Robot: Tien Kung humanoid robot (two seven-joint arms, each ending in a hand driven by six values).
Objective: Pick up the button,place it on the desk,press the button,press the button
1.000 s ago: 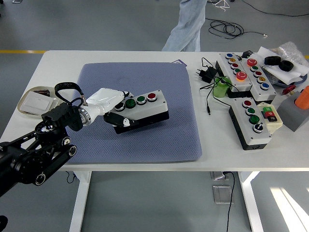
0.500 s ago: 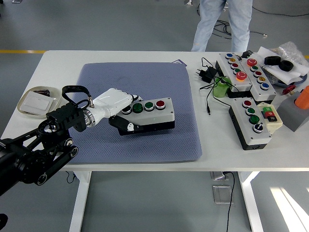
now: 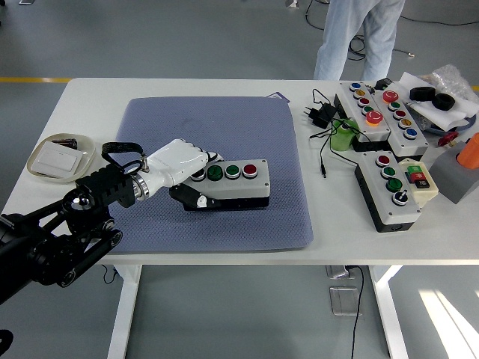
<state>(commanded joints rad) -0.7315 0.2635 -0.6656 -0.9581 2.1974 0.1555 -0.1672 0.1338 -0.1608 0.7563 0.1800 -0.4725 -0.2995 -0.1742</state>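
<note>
A grey button box (image 3: 239, 183) with a black base and four buttons, two of them green and one red, lies level on the blue-grey mat (image 3: 247, 120). My left hand (image 3: 187, 176), white with a black thumb, is shut on the box's left end, fingers over its top and thumb against its front side. The right arm is out of view.
Three more grey button boxes (image 3: 374, 112) (image 3: 389, 191), a small beige one, a black plug with cables (image 3: 322, 116) and a green object (image 3: 343, 136) lie at the right. A beige dish (image 3: 60, 155) sits at the left. A person stands beyond the far edge (image 3: 359, 37).
My left hand has carried the button box rightward and lowered it from tilted to level on the mat. The person behind the table has walked to the right.
</note>
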